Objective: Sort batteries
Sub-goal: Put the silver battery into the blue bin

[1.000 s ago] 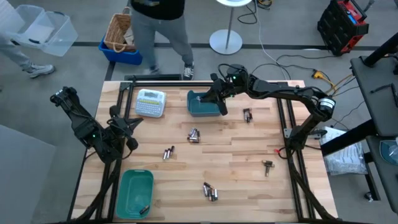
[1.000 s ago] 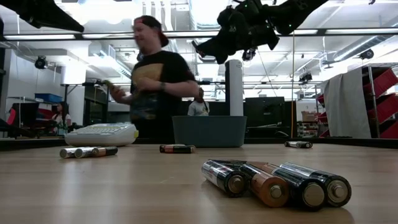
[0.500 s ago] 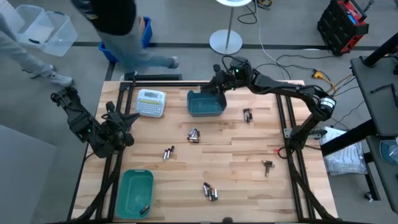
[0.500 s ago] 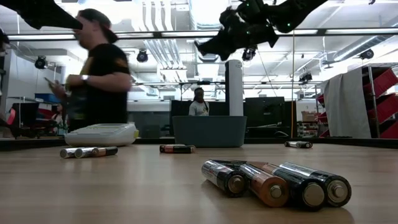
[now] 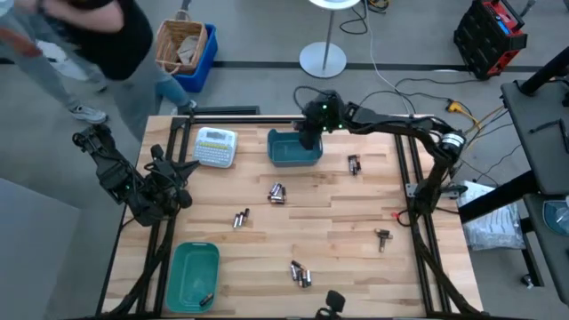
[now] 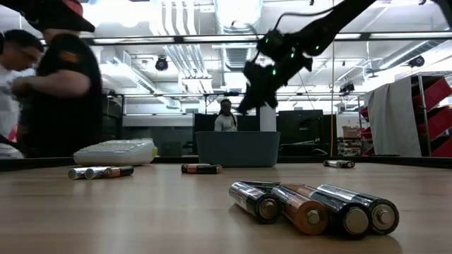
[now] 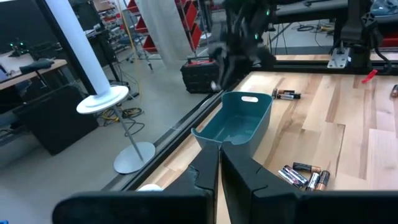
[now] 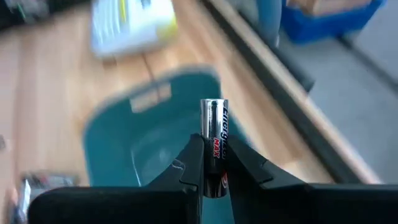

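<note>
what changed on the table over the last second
The right claw, shut on a battery, swung to point down over the far teal bin. The left claw pulled slightly toward the table's left edge. A person behind the table walked off leftward. Loose batteries and near bin stayed put.

Both arms are dark, near-black, built of slim links joined by bulkier rounded joints. The right arm (image 5: 391, 126) carries a small green light near its wrist and a pale ring around its elbow joint, with dark cable running along it. The left arm (image 5: 120, 178) is matte black all over. Each gripper ends in two dark, angular, tapering fingers (image 7: 245, 174)
</note>
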Robot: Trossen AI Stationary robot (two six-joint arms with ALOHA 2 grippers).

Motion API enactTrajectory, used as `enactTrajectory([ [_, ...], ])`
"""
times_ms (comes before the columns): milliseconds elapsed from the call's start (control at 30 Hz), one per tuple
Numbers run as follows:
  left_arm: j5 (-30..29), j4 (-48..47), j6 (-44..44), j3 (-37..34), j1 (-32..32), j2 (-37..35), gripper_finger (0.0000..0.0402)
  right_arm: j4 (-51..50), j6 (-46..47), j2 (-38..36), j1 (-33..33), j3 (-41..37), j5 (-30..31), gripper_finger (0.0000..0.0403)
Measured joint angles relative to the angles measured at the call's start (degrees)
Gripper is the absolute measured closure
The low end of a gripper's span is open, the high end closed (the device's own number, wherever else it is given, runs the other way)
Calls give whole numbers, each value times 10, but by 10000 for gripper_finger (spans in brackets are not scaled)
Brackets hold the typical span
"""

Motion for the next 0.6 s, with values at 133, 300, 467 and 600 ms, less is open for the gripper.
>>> enactTrajectory([
  [133, 0, 0, 0, 0, 0, 0, 402, -49, -55, 30, 0, 11, 0, 368],
  [300, 0, 0, 0, 0, 0, 0, 402, -65, -119, 56, 1, 17, 0, 368],
  [467, -1, 0, 0, 0, 0, 0, 402, -64, -143, 59, 1, 19, 4, 342],
  [600, -1, 0, 0, 0, 0, 0, 402, -65, -141, 49, 1, 19, 5, 304],
])
